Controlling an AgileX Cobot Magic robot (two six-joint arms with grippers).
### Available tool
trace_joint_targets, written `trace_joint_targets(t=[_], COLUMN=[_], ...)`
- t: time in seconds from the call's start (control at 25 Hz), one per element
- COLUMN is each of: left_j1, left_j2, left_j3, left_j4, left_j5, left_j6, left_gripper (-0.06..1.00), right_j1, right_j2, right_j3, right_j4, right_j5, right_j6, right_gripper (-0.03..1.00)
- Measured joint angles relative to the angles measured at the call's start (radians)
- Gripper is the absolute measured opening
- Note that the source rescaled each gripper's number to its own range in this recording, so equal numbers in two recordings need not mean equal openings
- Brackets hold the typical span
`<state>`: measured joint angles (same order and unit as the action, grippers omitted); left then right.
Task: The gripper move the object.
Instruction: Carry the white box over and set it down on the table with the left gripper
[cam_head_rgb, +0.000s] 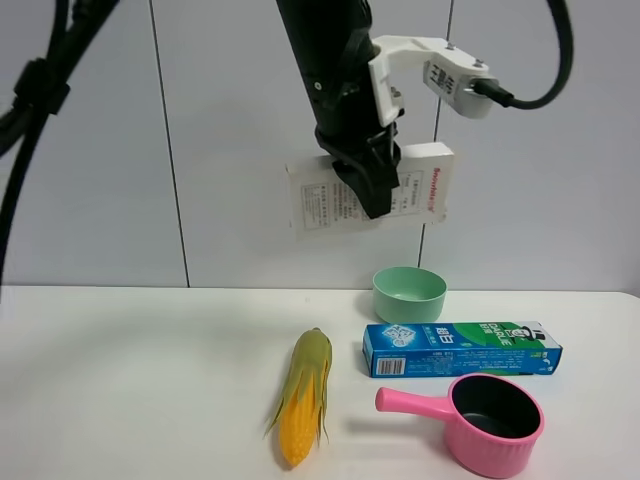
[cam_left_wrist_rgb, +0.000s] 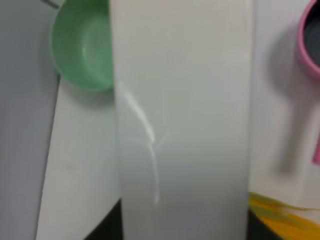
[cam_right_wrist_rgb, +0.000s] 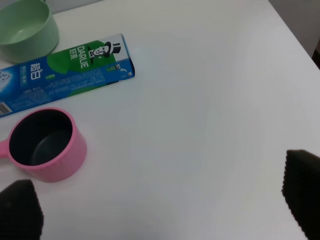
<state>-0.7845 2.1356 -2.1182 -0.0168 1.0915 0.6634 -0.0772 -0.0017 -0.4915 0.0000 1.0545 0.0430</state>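
My left gripper (cam_head_rgb: 372, 195), a black claw on a thick black arm, is shut on the flat white carton (cam_head_rgb: 322, 202) and holds it high above the table, in front of the back wall. The carton's end with red print (cam_head_rgb: 437, 185) points right. In the left wrist view the carton (cam_left_wrist_rgb: 182, 125) fills the middle, blurred, and hides the fingers. My right gripper (cam_right_wrist_rgb: 160, 200) is open and empty over bare table; its two black fingertips (cam_right_wrist_rgb: 20, 207) stand far apart. It is out of the exterior high view.
On the white table (cam_head_rgb: 120, 380) stand a green bowl (cam_head_rgb: 408, 294), a blue-green toothpaste box (cam_head_rgb: 460, 348), a pink pot (cam_head_rgb: 492, 420) with its handle pointing left, and a corn cob (cam_head_rgb: 305, 395). Black cables (cam_head_rgb: 30, 90) hang at the left.
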Motion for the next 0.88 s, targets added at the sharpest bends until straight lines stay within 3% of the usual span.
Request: trace_joint_targets(t=[0.36, 0.88], left_j1=[-0.064, -0.097], left_j2=[0.19, 0.328], left_j3=[-0.203, -0.22], left_j4=[-0.022, -0.041], left_j5=[0.053, 0.009], left_j6=[-0.002, 0.014], left_gripper=[0.0, 0.0], right_j1=[0.0, 0.0], right_j2=[0.0, 0.0], right_j3=[0.0, 0.0], right_j4=[0.0, 0.0], right_j5=[0.0, 0.0], right_j6=[0.0, 0.0], right_gripper=[1.0, 1.0])
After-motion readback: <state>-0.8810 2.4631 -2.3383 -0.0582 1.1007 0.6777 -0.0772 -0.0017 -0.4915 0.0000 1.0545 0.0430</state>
